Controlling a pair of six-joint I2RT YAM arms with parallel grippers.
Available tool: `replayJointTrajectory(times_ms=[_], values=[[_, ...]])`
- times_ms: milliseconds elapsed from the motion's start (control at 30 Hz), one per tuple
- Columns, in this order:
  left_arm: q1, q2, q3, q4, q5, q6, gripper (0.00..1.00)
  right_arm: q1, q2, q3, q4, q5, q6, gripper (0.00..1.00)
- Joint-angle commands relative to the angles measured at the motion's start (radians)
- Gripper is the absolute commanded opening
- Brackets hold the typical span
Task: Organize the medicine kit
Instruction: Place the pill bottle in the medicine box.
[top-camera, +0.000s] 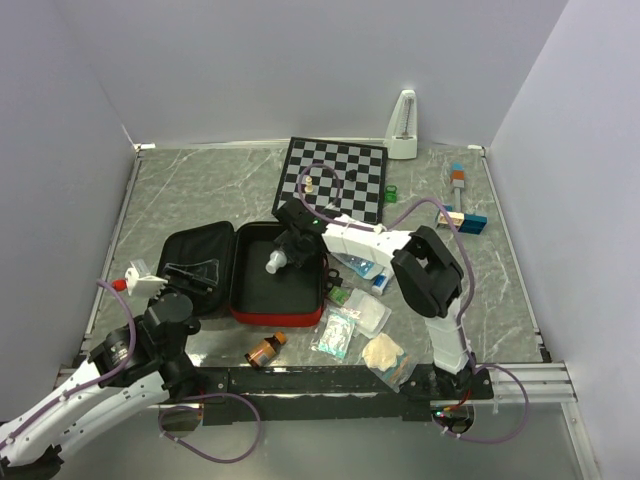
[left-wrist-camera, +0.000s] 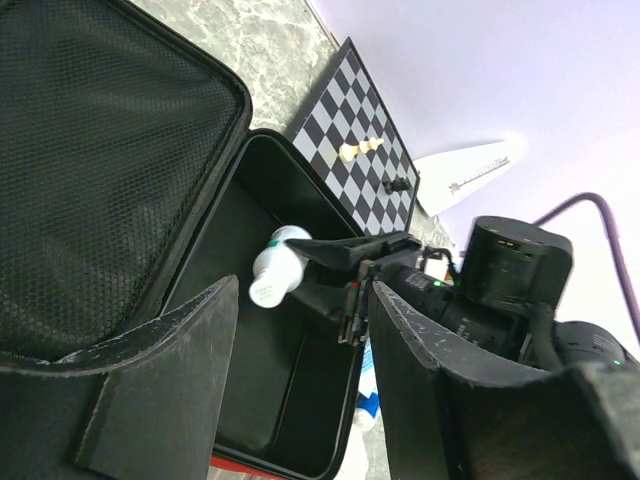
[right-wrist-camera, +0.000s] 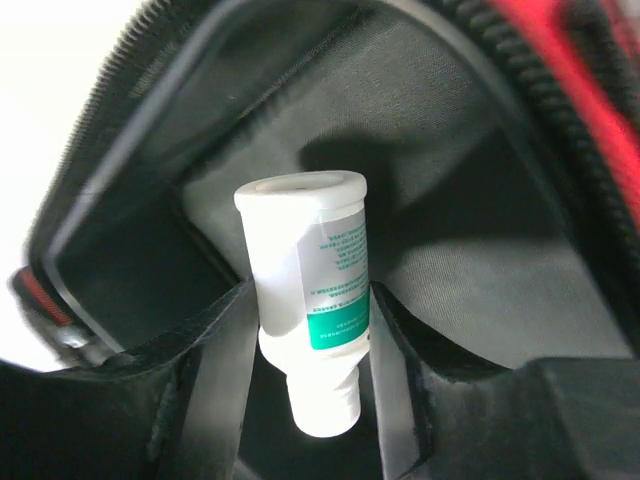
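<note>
Nearest on the grey marbled table (top-camera: 190, 190), one small brown bottle with an orange cap (top-camera: 266, 350) lies just left of three clear plastic packets (top-camera: 338, 332). At the near left, the left hand (left-wrist-camera: 305, 300) hangs with jaws apart and empty. The soft red zip medicine kit with black lining (top-camera: 275, 316) lies open mid-table. Over its right half, the right hand (right-wrist-camera: 310, 300) grips one white plastic bottle with a green label (right-wrist-camera: 300, 230). Farther back lies one black-and-white chessboard (top-camera: 350, 170) carrying one pale piece (left-wrist-camera: 360, 150) and one black piece (left-wrist-camera: 396, 185). One white metronome (top-camera: 403, 125) stands farthest.
</note>
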Motion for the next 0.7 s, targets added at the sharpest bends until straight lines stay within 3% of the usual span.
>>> replayJointTrajectory(times_ms=[0, 200, 333, 433, 467, 533, 667], values=[[-0.003, -0.004, -0.001, -0.009, -0.001, -0.008, 0.59, 0.015, 0.023, 0.054, 0.033, -0.029, -0.045, 0.59], [-0.003, -0.013, -0.005, 0.021, 0.019, 0.044, 0.59, 0.003, -0.016, 0.051, 0.062, -0.065, -0.207, 0.93], [-0.003, -0.016, 0.005, 0.027, 0.036, 0.075, 0.58, 0.003, -0.061, 0.074, -0.014, -0.043, -0.397, 0.96], [-0.003, -0.019, 0.010, 0.035, 0.042, 0.111, 0.58, 0.003, -0.156, 0.000, -0.009, 0.041, -0.608, 0.96], [-0.003, -0.019, 0.008, 0.046, 0.045, 0.127, 0.58, 0.004, -0.189, -0.043, 0.016, 0.073, -0.703, 0.93], [-0.003, -0.015, 0.002, 0.069, 0.054, 0.153, 0.57, 0.006, -0.241, -0.120, 0.079, 0.098, -0.914, 0.74], [-0.003, 0.022, -0.002, 0.084, 0.065, 0.178, 0.57, 0.006, -0.256, -0.205, 0.143, 0.048, -1.169, 0.00]])
